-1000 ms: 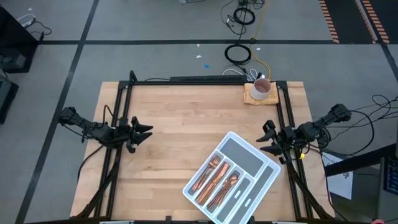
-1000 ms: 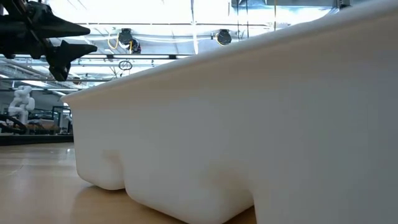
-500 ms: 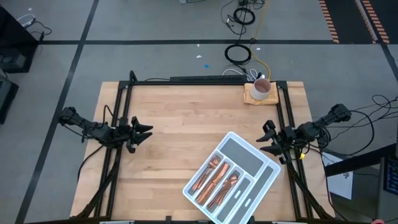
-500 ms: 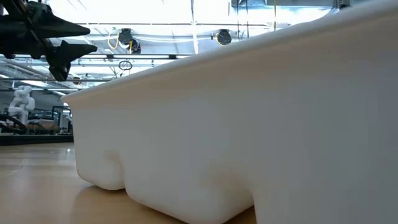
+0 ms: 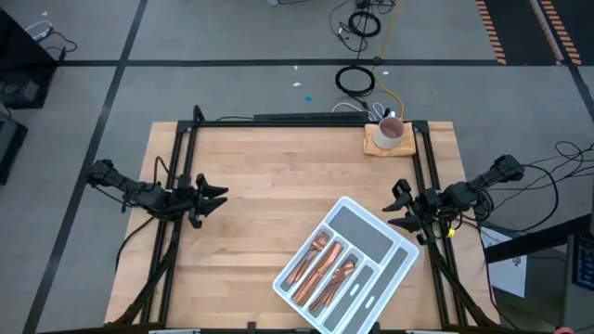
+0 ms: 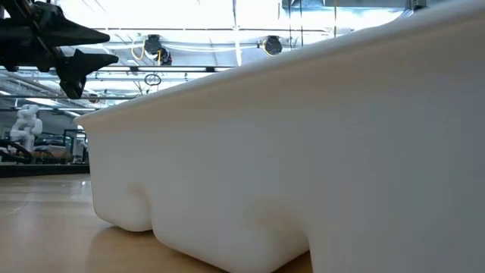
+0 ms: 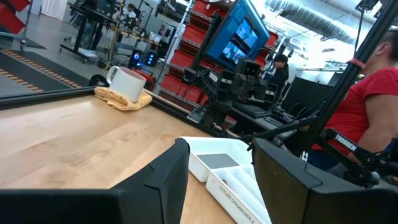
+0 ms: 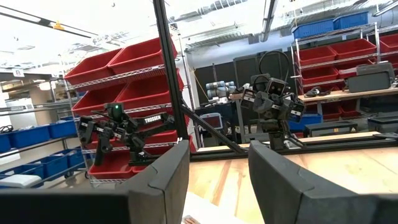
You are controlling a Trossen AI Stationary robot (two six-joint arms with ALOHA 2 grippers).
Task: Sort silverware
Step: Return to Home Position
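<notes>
Your left gripper (image 5: 215, 197): over left table edge, fingers spread, holding nothing. Right gripper (image 5: 399, 209): over right edge, just beside white tray (image 5: 367, 230), fingers apart too, empty. Silverware (image 5: 325, 267): all you can see lies in tray's long slots, right half of table (image 5: 269, 176). White mug (image 5: 390, 131) on tan cloth, far right corner, well apart from tray.

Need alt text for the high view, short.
A white divided tray lies diagonally on the wooden table, right of centre, with copper silverware in its narrow compartments. The left gripper and right gripper hang at the table's left and right edges, jaws open and empty. A white mug sits at the far right corner.
</notes>
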